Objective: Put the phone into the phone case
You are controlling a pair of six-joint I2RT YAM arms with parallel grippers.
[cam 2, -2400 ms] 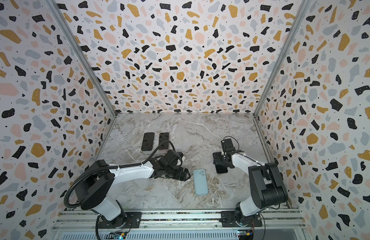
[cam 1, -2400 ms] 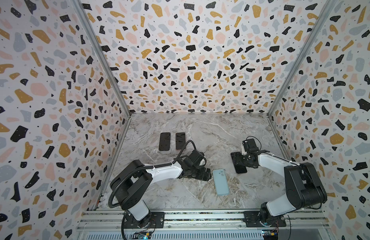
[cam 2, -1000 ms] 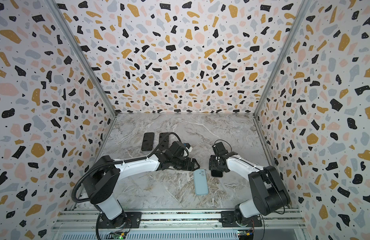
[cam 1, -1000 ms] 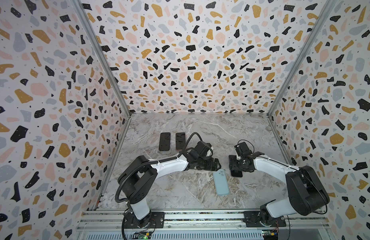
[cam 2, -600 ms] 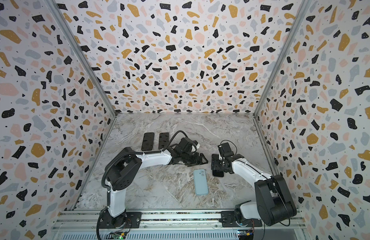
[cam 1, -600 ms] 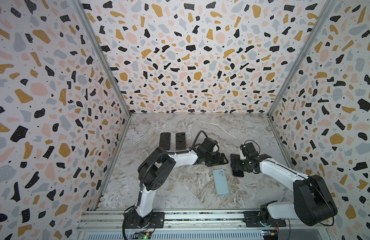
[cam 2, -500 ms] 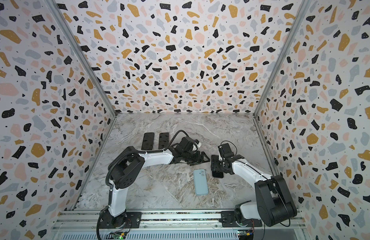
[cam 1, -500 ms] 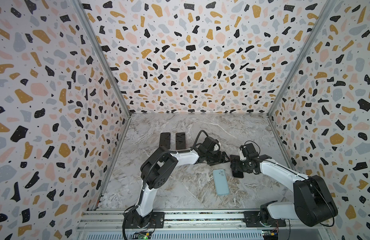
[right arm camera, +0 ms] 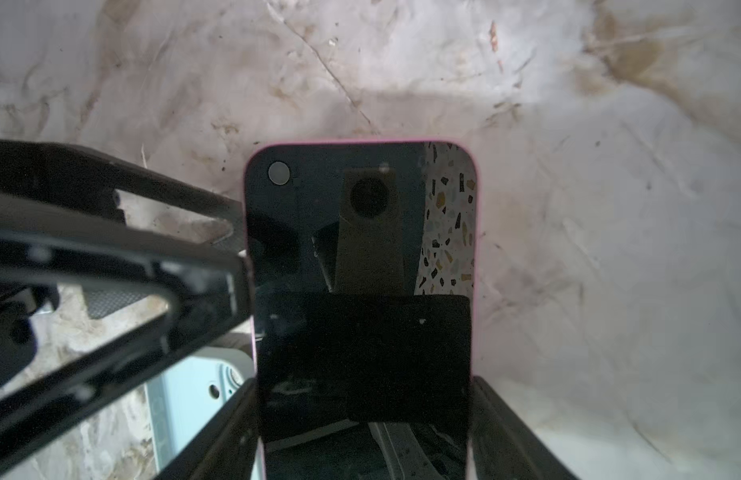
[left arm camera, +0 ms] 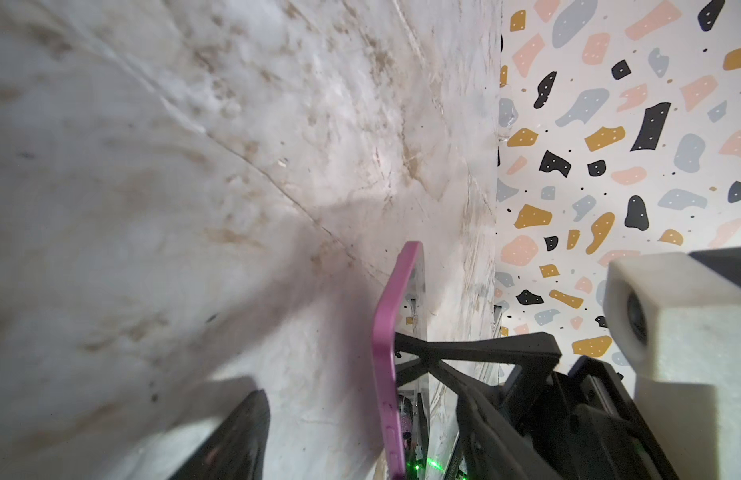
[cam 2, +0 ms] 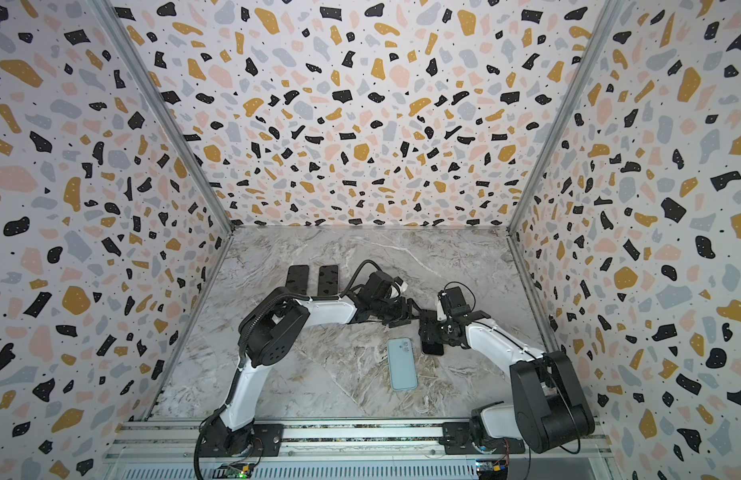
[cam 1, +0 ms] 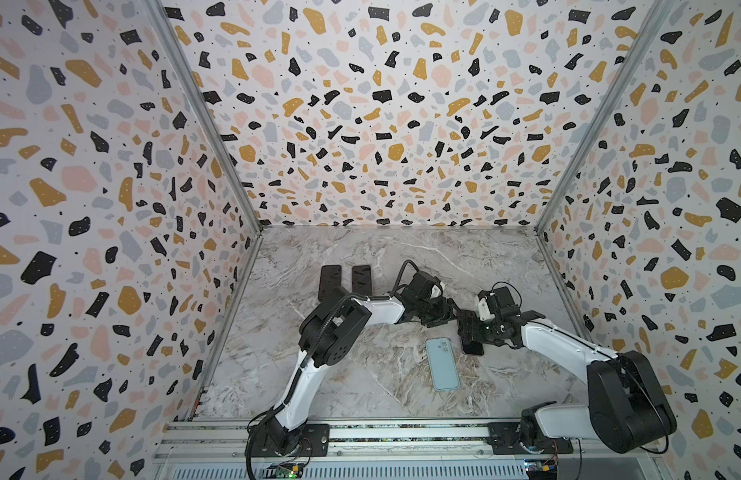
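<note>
The right gripper clamps the pink-rimmed, black-screened phone across its width, just beside the light blue phone case lying flat on the marble worktop. The left gripper straddles the phone's edge, jaws apart, likely to steady it for fitting.

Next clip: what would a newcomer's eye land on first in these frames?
First, the loud terrazzo walls boxing in the marble table. Then, mid-table, the two arms meeting: the right claw grips a pink-edged phone while the left claw reaches in at its side, jaws apart. Nearer the arm bases, a pale blue phone case lies flat.
</note>
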